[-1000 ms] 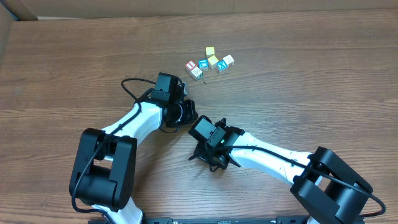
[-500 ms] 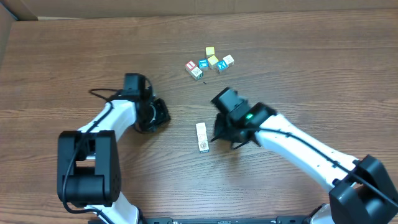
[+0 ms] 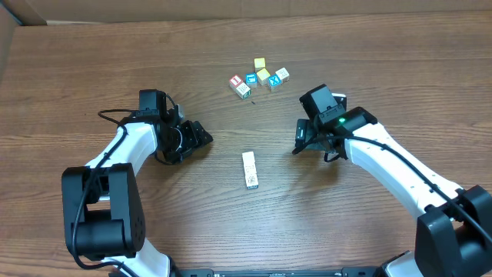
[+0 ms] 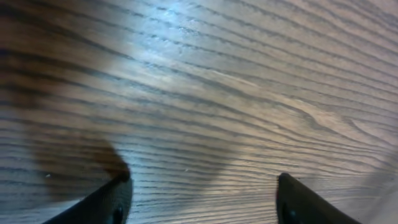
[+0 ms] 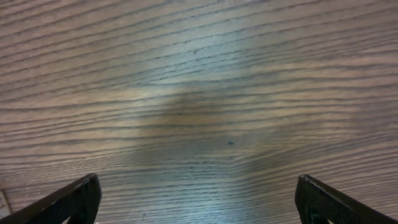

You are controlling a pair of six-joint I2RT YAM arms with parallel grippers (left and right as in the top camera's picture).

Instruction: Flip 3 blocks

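We see the left tool [image 4: 202,186] partly open over bare desk [image 4: 205,74], with nothing between its fingers. The three blocks [image 3: 249,169] lie in a touching row at mid-desk, apart from both tools. Other cubes [image 3: 260,77] cluster toward the far edge. The right tool [image 5: 196,186] gapes wide and holds nothing.

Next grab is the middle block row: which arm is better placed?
Right, narrowly. The left hand and right hand are both open, empty and about equally far from the blocks. But the right wrist view catches a pale edge at its corner, perhaps the blocks; the left shows only table.
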